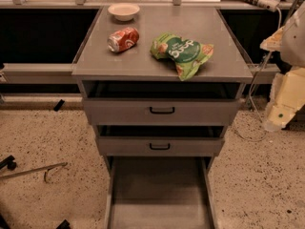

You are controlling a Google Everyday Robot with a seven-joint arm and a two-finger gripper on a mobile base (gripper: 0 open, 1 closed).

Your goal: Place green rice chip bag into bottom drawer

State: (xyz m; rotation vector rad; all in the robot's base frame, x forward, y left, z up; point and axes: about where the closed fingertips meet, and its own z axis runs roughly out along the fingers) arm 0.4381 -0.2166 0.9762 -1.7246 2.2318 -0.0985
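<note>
Camera view: the bag [182,52] lies on the cabinet top [143,66], toward its front right, right of the can [123,39] and nearer than the bowl [123,11]. The bottom drawer [159,194] stands pulled out below the top, with no bag in it. The gripper [285,97] hangs beyond the top's right edge, apart from the bag; it is open. Grasping, carrying and releasing all seem left to do.

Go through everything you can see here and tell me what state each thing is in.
green rice chip bag: crumpled, lying on cabinet top
soda can: on its side, on cabinet top
bowl: upright, at the back
bottom drawer: pulled open, visible floor bare
top drawer: looks slightly ajar
middle drawer: looks slightly ajar
gripper: right edge, beside cabinet, apart from bag
</note>
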